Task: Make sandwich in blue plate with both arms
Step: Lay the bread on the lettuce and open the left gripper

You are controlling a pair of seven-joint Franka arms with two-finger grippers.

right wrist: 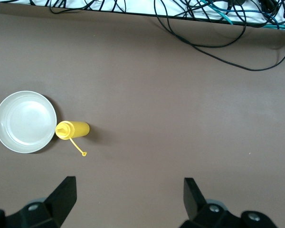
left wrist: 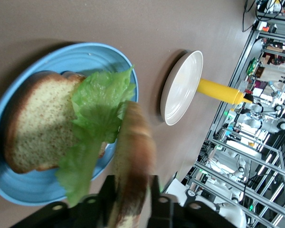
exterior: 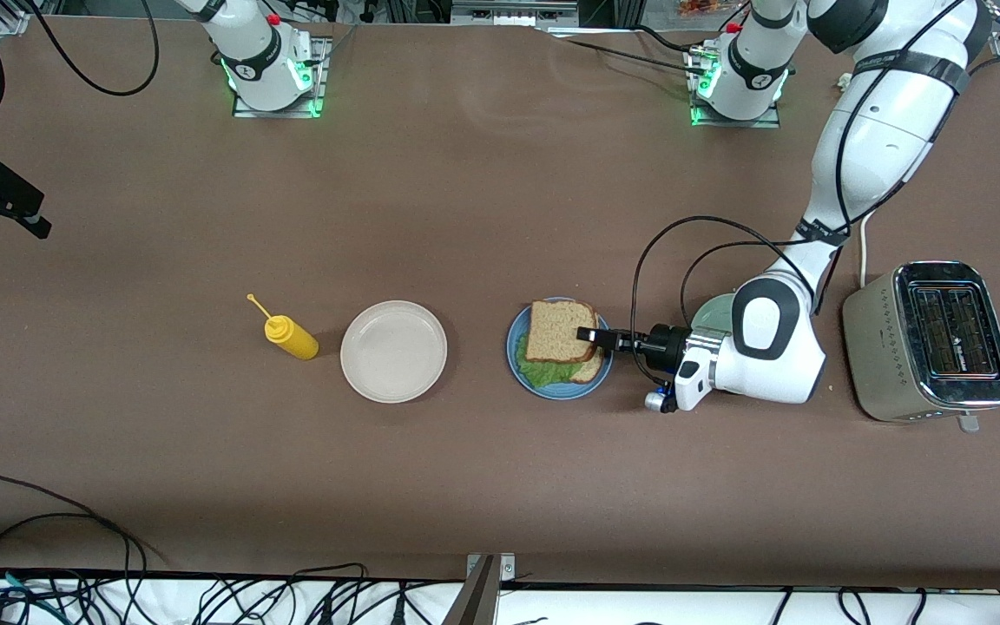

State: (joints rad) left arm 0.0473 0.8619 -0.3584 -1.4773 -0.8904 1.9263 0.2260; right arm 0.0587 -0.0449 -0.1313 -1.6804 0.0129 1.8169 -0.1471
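Note:
On the blue plate lies a brown bread slice with a ruffled green lettuce leaf on it. A second slice rests tilted over the lettuce, one edge between the fingers of my left gripper. That gripper is opening to let go of the slice and reaches in low from the toaster side. My right gripper hangs open and empty, high over bare table toward the right arm's end, where that arm waits.
A beige-white plate and a yellow squeeze bottle stand beside the blue plate toward the right arm's end. A steel toaster stands at the left arm's end. A pale green plate peeks from under the left wrist.

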